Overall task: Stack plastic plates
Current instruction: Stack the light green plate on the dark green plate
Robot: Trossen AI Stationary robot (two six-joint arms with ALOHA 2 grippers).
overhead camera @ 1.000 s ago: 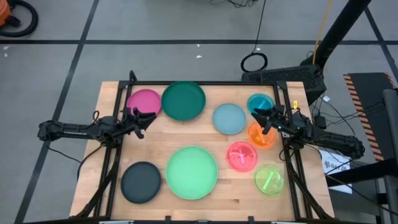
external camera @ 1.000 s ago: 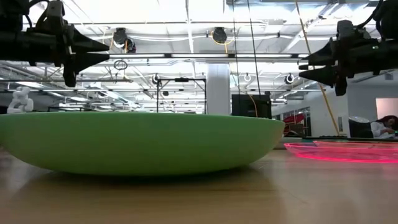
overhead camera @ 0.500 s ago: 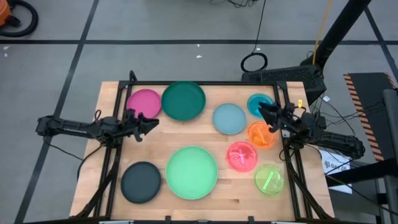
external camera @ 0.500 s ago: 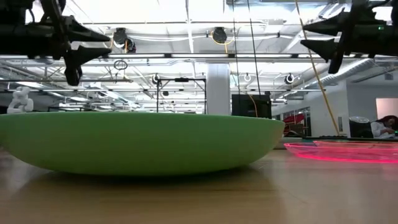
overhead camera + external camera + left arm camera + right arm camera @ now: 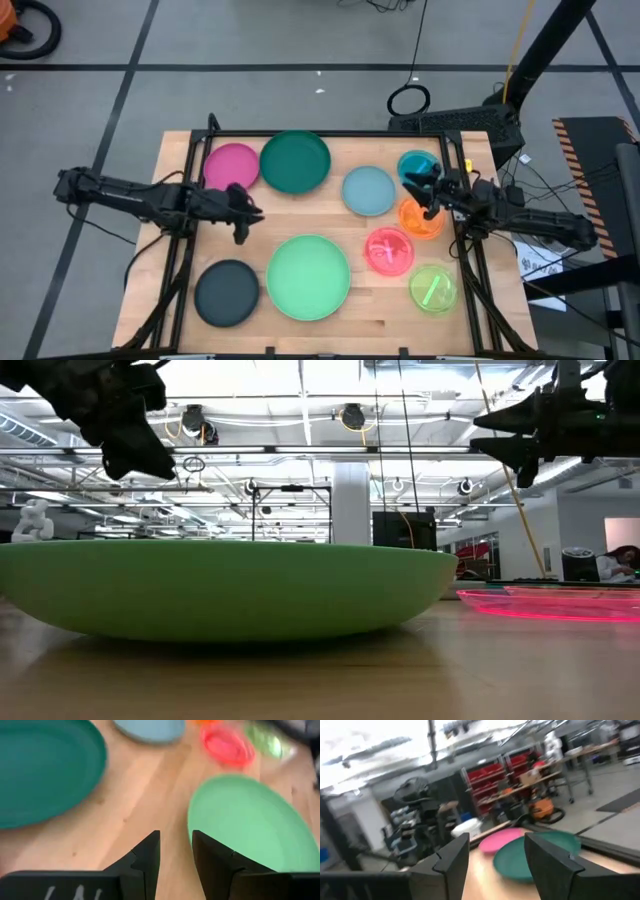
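Nine plates lie flat on the wooden table, none stacked. In the high view: magenta [image 5: 232,165], dark green [image 5: 295,162], pale blue [image 5: 369,190], teal [image 5: 420,163], orange [image 5: 422,220], pink [image 5: 388,250], lime [image 5: 433,289], light green [image 5: 308,277], black [image 5: 226,292]. My left gripper [image 5: 246,214] [image 5: 176,845] hangs open above bare wood between the dark green plate [image 5: 45,770] and the light green plate [image 5: 250,820], tipped downward. My right gripper [image 5: 413,188] [image 5: 496,845] is open, held level in the air near the teal and orange plates, facing the magenta [image 5: 502,839] and dark green plates [image 5: 540,851].
A black frame [image 5: 330,134] runs along the table's far edge and down both sides. Bare wood lies between the dark green and light green plates. The low view is filled by the light green plate [image 5: 230,585], with the pink plate [image 5: 550,603] to its right.
My left gripper has moved toward the table's near edge and tipped its fingers downward, toward the light green plate. My right gripper has risen a little and stayed over the teal and orange plates. No plate has moved.
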